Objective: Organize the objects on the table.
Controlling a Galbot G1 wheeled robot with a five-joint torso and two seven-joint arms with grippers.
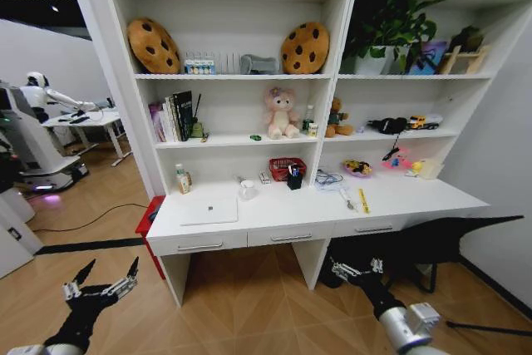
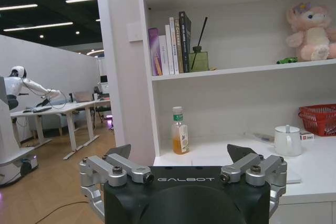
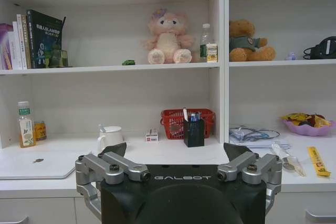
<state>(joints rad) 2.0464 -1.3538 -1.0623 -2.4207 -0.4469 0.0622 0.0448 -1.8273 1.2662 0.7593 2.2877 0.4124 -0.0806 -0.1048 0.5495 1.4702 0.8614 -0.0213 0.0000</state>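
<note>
— Where are your grippers?

— Both hang low in front of the table (image 1: 416, 205), over the wooden floor, holding nothing. My left gripper (image 1: 104, 282) has its jaws spread wide; my right gripper (image 1: 356, 269) is spread too. Each wrist view shows the word GALBOT on the gripper body, which my head view is too far off to read.

— And the objects?

— Nearest the front edge, on the left of the table, lies the thin silver laptop (image 1: 209, 210), closed and flat. Behind it stands the white mug (image 1: 247, 189), and at the far left a small bottle (image 1: 183, 179) with a green cap and white label (the label's writing is too small to read). My right wrist view picks out a dark pen holder (image 3: 194, 131) with blue and white pens, just in front of a red basket (image 3: 187, 123), and the yellow stick-shaped packet lying flat on the right part of the table. My left wrist view has the mug (image 2: 287, 140) and bottle (image 2: 179, 132) but stops at the basket.

— Farther back?

— On the shelf above, the tiny green toy car (image 3: 128, 62) sits just beside a pink plush bear (image 3: 169, 36). Books (image 3: 32, 39) stand at the left; their spine print is unreadable.
</note>
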